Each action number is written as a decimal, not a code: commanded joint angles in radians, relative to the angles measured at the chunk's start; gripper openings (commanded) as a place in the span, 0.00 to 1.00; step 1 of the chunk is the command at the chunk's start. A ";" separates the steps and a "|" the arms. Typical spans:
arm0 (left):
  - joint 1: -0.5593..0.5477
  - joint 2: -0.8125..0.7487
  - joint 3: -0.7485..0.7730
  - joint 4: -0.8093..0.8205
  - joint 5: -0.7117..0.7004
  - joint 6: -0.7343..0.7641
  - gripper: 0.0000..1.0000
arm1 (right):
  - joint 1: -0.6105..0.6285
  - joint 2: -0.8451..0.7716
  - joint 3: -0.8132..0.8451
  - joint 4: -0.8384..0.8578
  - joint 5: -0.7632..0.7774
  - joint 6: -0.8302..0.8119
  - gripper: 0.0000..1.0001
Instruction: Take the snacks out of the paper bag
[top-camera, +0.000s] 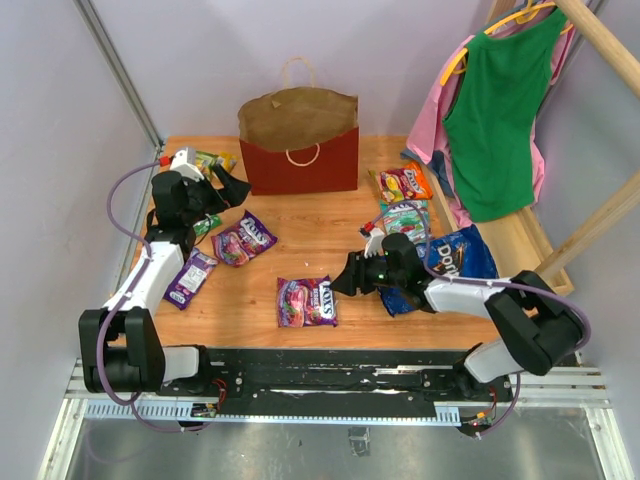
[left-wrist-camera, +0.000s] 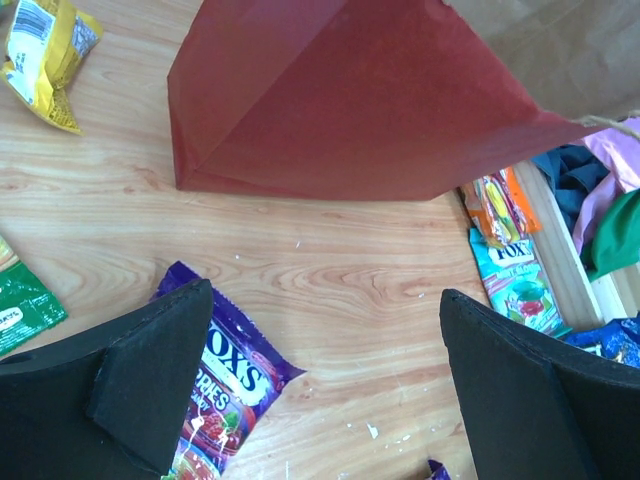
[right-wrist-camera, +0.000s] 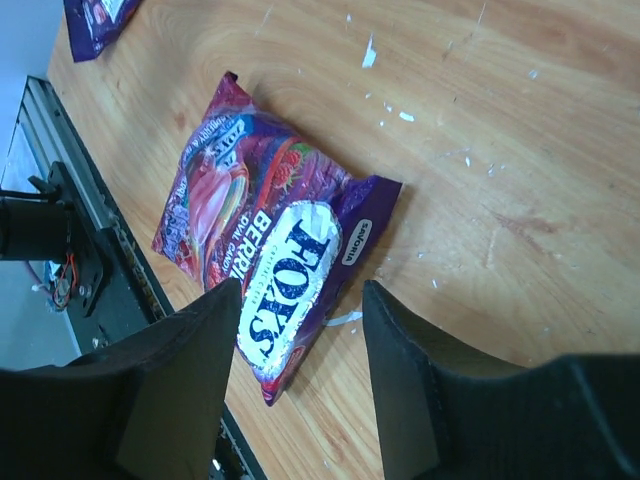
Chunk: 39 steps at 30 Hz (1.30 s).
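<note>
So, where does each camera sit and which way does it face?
Top external: above, behind the bases, looking down on the table; left arm and right arm show.
Left wrist: on its arm, facing the red paper bag; its fingers at bottom.
Right wrist: looking down at a purple packet; its fingers below.
Shared: top view also shows that bag and packet.

Pale lilac walls (top-camera: 200, 50), wooden tabletop (top-camera: 310, 222), timber clothes rack (top-camera: 600, 38) at right

1 red paper shopping bag (top-camera: 300, 160), 3 glossy purple flat packets (top-camera: 244, 241), 1 green-yellow packet (top-camera: 213, 160), 1 green packet (top-camera: 205, 226), 1 orange-red packet (top-camera: 405, 183), 1 teal-white packet (top-camera: 405, 215), 1 large blue chip bag (top-camera: 463, 255).
</note>
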 joint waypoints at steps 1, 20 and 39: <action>0.004 -0.033 0.016 0.002 0.016 0.023 1.00 | 0.011 0.077 0.007 0.059 -0.081 0.024 0.53; 0.003 -0.021 0.026 0.011 0.028 0.024 1.00 | 0.034 0.272 0.036 0.208 -0.177 0.100 0.13; 0.004 -0.086 0.031 -0.067 -0.015 0.066 1.00 | -0.123 0.342 0.240 0.147 -0.064 0.131 0.01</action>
